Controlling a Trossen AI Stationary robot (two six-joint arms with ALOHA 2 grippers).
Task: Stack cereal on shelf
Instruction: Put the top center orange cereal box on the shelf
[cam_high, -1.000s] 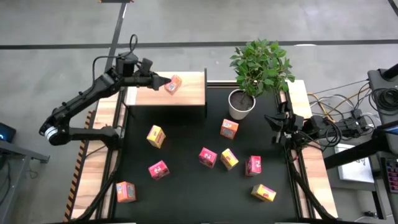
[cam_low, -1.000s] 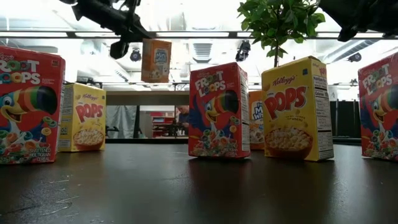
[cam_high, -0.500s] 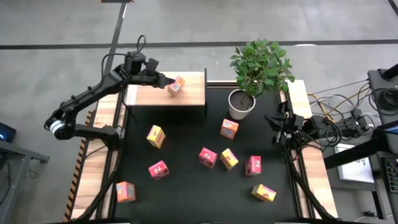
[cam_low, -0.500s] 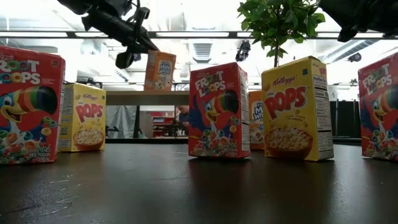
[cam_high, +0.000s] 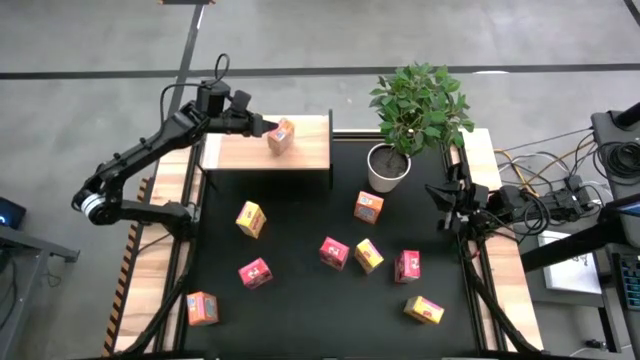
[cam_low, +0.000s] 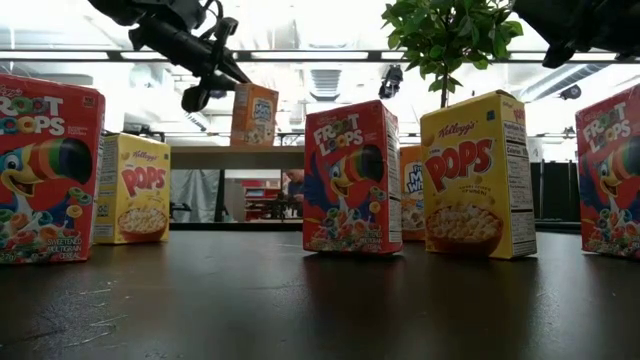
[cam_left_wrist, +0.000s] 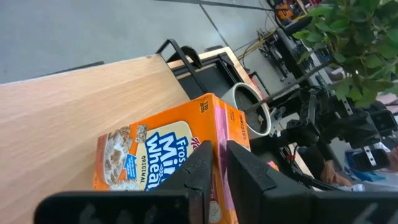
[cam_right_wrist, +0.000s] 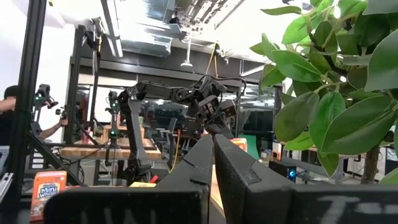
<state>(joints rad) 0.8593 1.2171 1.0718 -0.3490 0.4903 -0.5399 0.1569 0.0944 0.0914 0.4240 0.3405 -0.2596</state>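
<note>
Left gripper (cam_high: 262, 126), dark two-fingered, reaches over the light wooden board shelf on its black frame (cam_high: 305, 152), fingers nearly together against the small orange cardboard cereal box (cam_high: 281, 135) standing on the smooth board; whether it grips the box I cannot tell. On the matte black tabletop (cam_high: 300, 280) lie eight more small printed boxes: two orange, three yellow, three red-pink, scattered with open gaps between them, and a leafy plant in a round white pot (cam_high: 388, 166) just beside the shelf's black end. Right gripper (cam_high: 446, 205) waits at the table's right edge, fingers pressed shut, empty.
</note>
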